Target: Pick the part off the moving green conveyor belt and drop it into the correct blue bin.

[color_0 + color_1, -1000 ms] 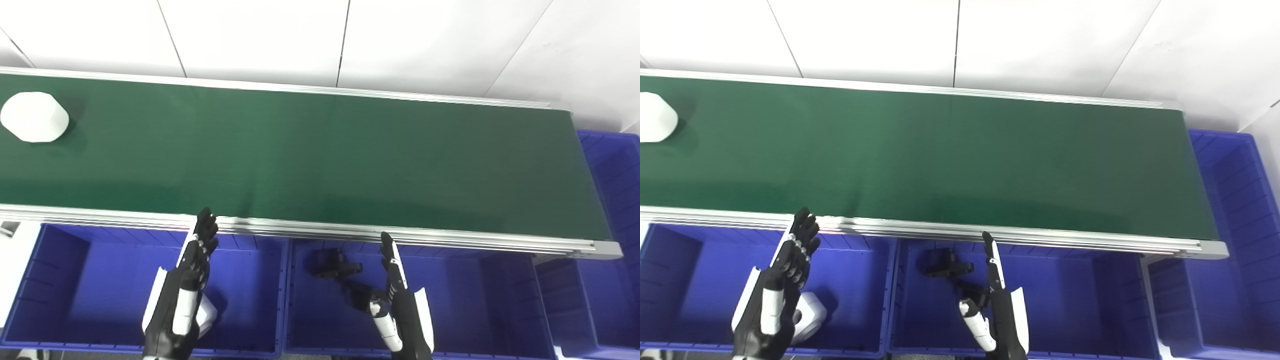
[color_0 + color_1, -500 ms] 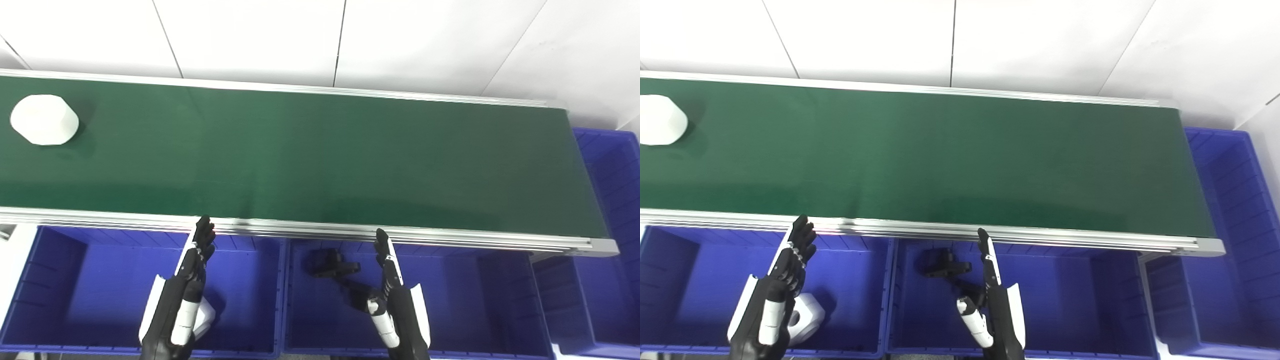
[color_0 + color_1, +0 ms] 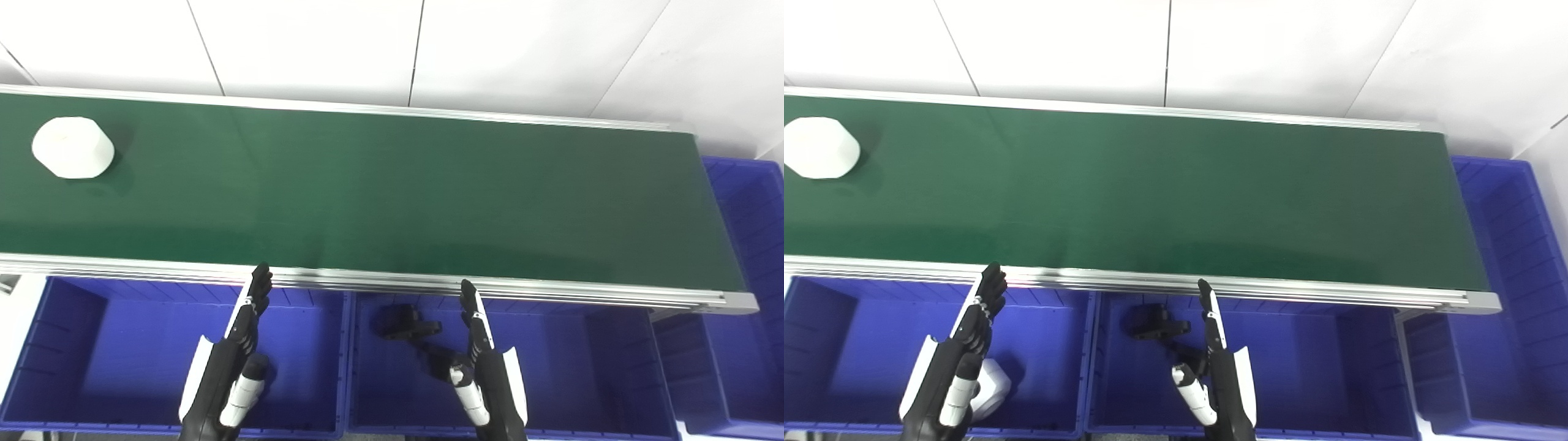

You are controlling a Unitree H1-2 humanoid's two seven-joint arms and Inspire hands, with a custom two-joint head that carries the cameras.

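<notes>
**White part at the far left of the belt, both hands waiting over the bins**

The white part (image 3: pixel 73 147), a chunky piece with flattened sides, sits on the green belt (image 3: pixel 392 190) close to its left end and toward the far edge. It is well apart from both hands, up and to the left of them, with about half the width of the belt between it and the left hand.

The left hand (image 3: pixel 236 352) hangs above the left blue bin (image 3: pixel 55 343), fingers stretched out and together, pointing toward the belt. Its fingertips reach the metal rail (image 3: pixel 380 283) on the near side of the belt. It holds nothing. Under it in the same bin lies a white piece (image 3: pixel 992 380), partly hidden by the wrist.

The right hand (image 3: pixel 484 361) hangs above the middle blue bin (image 3: pixel 582 367), also flat and extended, thumb set off to the side, empty, with its fingertips reaching the rail. A black part (image 3: pixel 407 321) lies in that bin, just left of the hand's fingers.

A third blue bin (image 3: pixel 750 202) stands past the right end of the belt.
</notes>
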